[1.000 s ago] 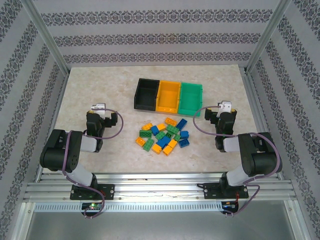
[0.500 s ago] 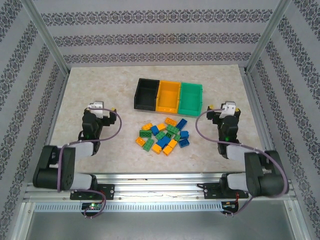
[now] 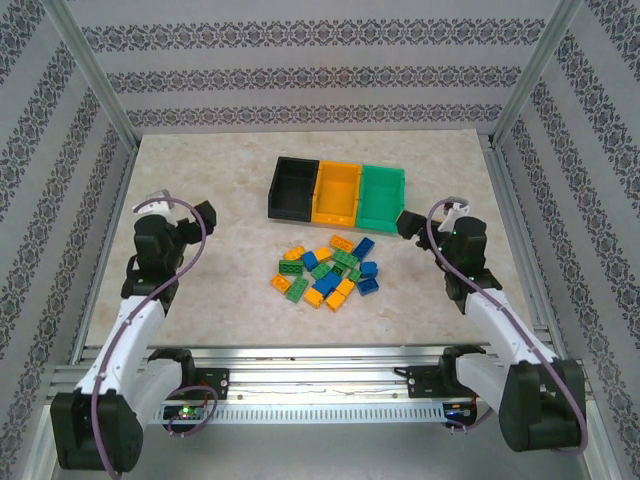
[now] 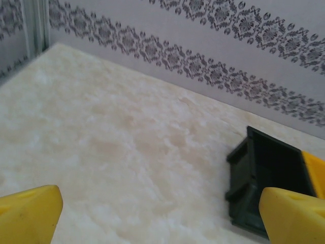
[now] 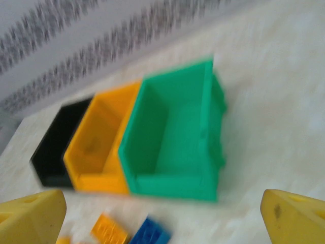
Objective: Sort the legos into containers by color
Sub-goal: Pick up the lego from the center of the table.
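Several legos [image 3: 328,268] in yellow-orange, green and blue lie in a loose pile at the table's middle. Behind the pile stand the containers in a row: a black bin [image 3: 275,203], a yellow-orange bin [image 3: 336,214] and a green bin [image 3: 381,222], with nothing seen inside them. My left gripper [image 3: 203,218] hovers open to the left of the pile, facing the black bin [image 4: 244,173]. Open too, my right gripper [image 3: 410,222] hangs beside the green bin's near right corner. Between its yellow fingertips [image 5: 30,216] I see the green bin [image 5: 172,185], an orange lego [image 5: 109,231] and a blue lego [image 5: 150,235].
A metal frame [image 3: 300,365] runs along the near edge of the marble-look table [image 3: 200,170], with patterned walls on the other three sides. Bare table stretches under the left gripper [image 4: 162,218] and right of the green bin.
Both arms have unfolded from their tucked pose. The left gripper swung out to the left; the right gripper rose and moved left toward the green bin. Legos and bins have not moved.
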Controlling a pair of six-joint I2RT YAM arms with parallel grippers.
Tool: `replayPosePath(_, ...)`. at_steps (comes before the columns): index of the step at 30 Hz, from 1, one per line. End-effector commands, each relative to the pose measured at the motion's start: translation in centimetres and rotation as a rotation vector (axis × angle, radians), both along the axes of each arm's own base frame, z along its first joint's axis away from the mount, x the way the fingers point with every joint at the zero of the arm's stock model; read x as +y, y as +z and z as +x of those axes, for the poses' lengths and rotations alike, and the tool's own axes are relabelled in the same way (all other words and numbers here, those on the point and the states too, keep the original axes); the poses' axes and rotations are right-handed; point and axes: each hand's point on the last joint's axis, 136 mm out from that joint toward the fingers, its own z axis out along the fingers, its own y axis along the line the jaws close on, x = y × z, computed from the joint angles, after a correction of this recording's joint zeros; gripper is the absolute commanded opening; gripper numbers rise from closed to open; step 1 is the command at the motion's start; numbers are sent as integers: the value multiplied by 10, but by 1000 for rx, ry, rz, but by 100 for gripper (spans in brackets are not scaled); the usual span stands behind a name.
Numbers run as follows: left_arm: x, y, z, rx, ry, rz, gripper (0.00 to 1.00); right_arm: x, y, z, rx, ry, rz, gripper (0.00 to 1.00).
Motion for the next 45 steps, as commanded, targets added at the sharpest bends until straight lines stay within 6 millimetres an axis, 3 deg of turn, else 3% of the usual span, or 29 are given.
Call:
replayPosePath(1,-29,-25,-21,174,-114,-188,99,37,-47,-31,295,116,210,98)
replayPosePath(6,-51,-62,-35,485,-218,-253,99,70,-80,-55,469,207,31,95)
replayPosePath(8,-57,-74,-40,604,-261,-257,99,80,-90,-64,533,244,-76,89)
replayPosePath(15,-58,-99,-44,716,-328,-199,99,65,-102,-77,665,201,-449,85)
replayPosePath(18,-62,-103,-46,744,-350,-212,99,65,-105,-69,668,180,-459,83)
replayPosePath(21,-61,-110,-51,762,-350,-209,99,76,-108,-61,688,195,-438,74)
replayPosePath(26,-57,-110,-52,765,-328,-190,99,89,-118,-51,710,211,-428,70)
replayPosePath(33,-50,-108,-51,742,-299,-151,99,105,-134,-51,769,256,-404,58)
replayPosePath(37,-57,-109,-47,750,-328,-191,99,111,-138,-53,772,267,-385,63)
replayPosePath(41,-56,-114,-47,773,-323,-191,99,123,-129,-50,745,295,-376,66)
replayPosePath(45,-57,-111,-43,765,-331,-195,99,122,-132,-45,745,288,-419,67)
